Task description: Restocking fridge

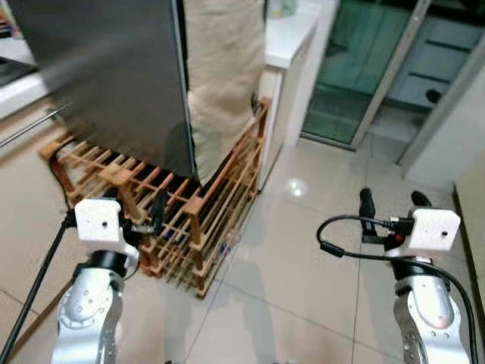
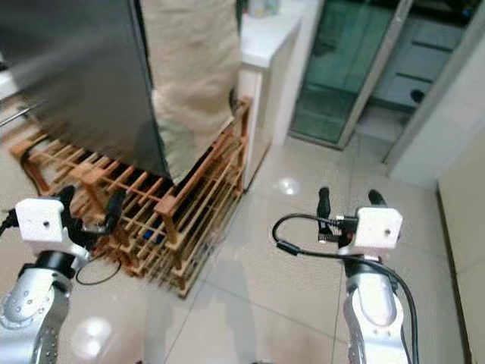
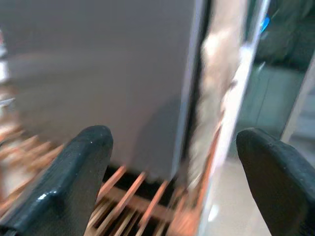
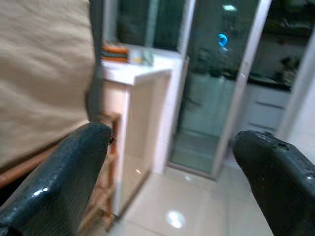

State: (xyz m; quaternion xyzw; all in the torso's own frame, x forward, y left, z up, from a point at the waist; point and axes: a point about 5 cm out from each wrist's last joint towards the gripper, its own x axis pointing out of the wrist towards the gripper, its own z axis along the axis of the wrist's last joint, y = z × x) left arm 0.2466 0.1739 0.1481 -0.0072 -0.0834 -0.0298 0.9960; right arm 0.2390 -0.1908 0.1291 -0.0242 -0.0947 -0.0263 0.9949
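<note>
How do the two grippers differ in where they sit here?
The left gripper is over the wooden rack by the fridge; the right gripper is over bare floor tiles. Both are open, holding nothing.

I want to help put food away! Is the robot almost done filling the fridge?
Not yet. Nothing looks stocked. Both the left gripper and right gripper are open and carry nothing. The robot faces the grey fridge above a wooden rack. Fetching items and loading them is still left.

head pair: down-forward, fridge (image 1: 114,83) | wrists: forward along fingers | shared: wooden rack (image 1: 182,220)
</note>
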